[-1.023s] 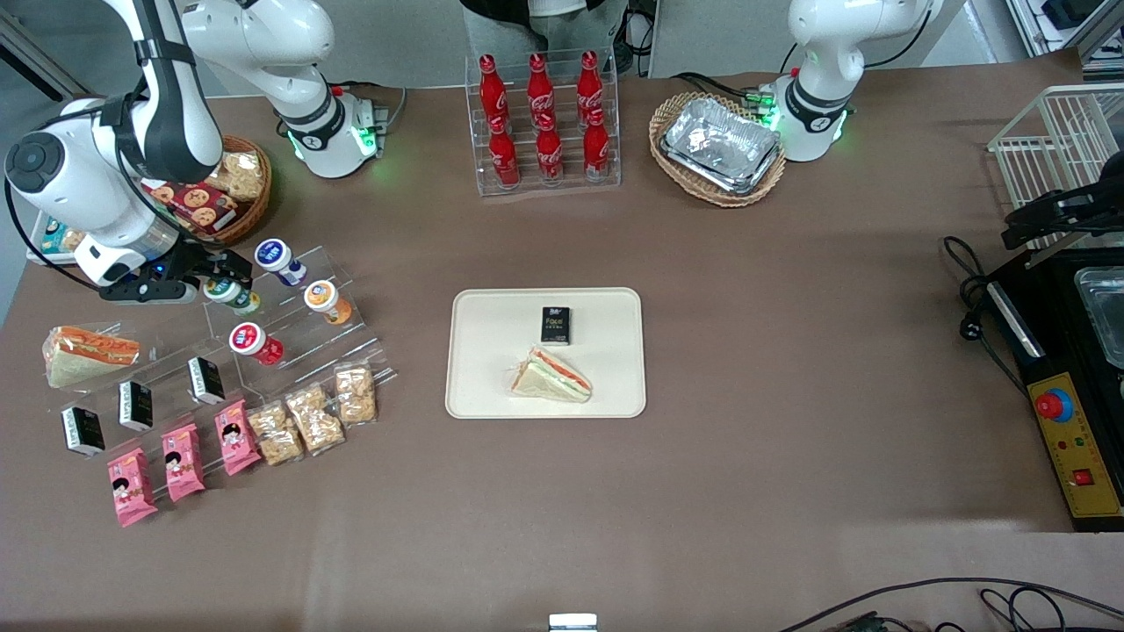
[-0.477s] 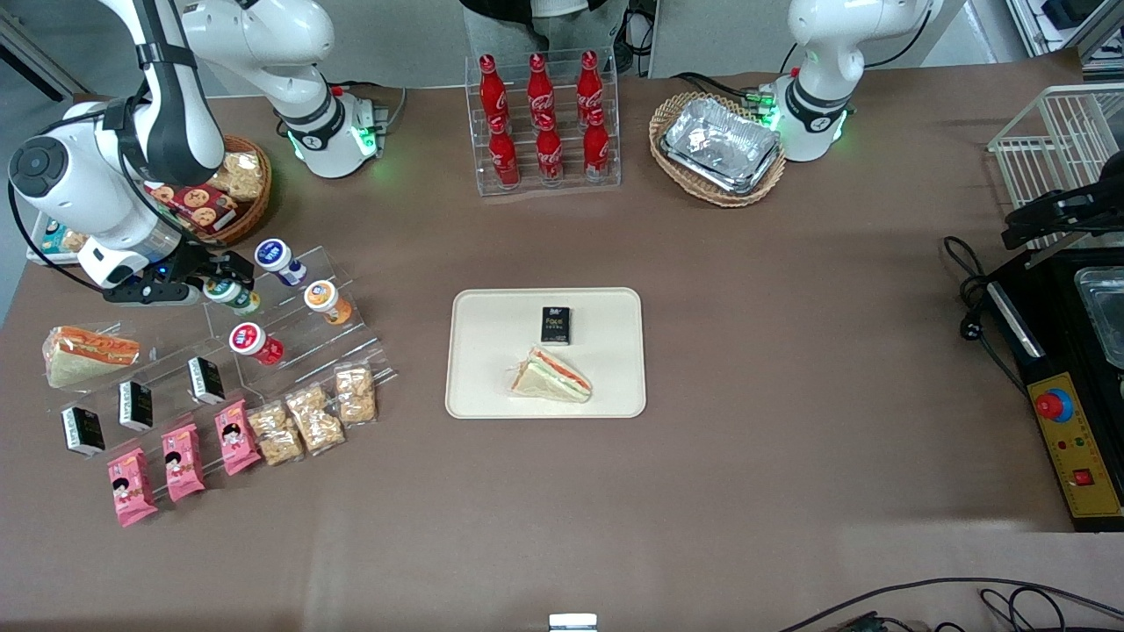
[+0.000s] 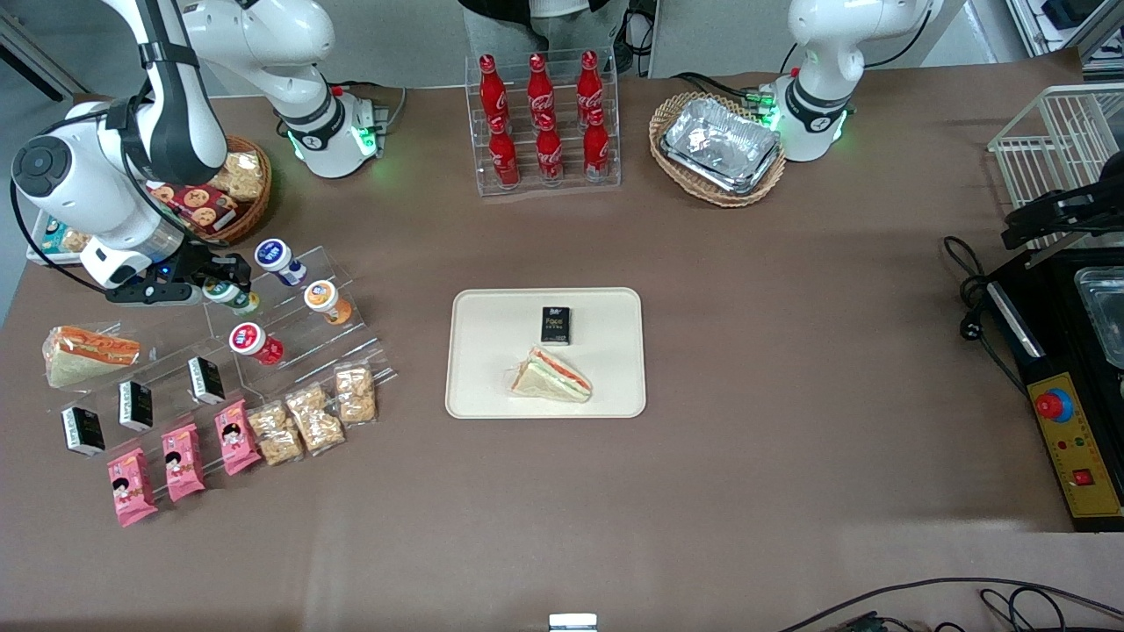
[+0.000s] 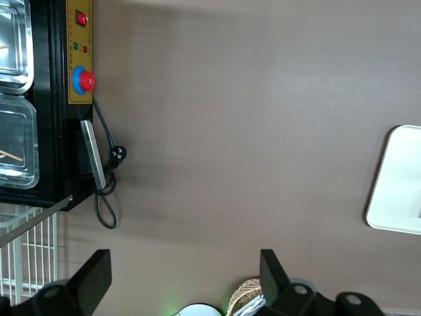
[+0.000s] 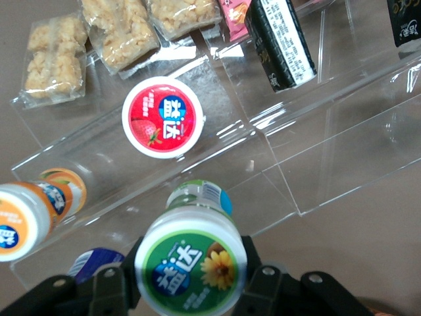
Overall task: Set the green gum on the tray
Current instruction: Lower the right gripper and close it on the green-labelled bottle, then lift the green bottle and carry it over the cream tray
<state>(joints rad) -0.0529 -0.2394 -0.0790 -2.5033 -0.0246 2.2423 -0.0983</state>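
A brown, matte counter (image 3: 790,351) fills the scene, its cloth-like surface faintly creased, with a black control box bearing a red button (image 3: 1054,405) at the parked arm's end. Toward the working arm's end, the claw (image 3: 221,283) hangs over a clear stepped acrylic rack (image 3: 290,325), its dark fingers (image 5: 108,289) closing around the green gum (image 3: 230,296), a small round bottle whose glossy green-rimmed lid (image 5: 191,268) carries a printed flower label. Still at the rack, the bottle is well apart from the tray (image 3: 492,351), a smooth cream-white rectangle with rounded corners near the counter's middle that bears a small black box (image 3: 555,324) and a wrapped triangular sandwich (image 3: 551,376). Beside the gum, a red-lidded bottle (image 5: 162,116), an orange-lidded bottle (image 5: 23,220) and a blue-lidded bottle (image 3: 277,258) rest on the rack's steps. Red cola bottles (image 3: 543,118) stand in a clear rack along the counter's edge farthest from the front camera, next to crinkled foil trays (image 3: 718,147) in a woven basket.
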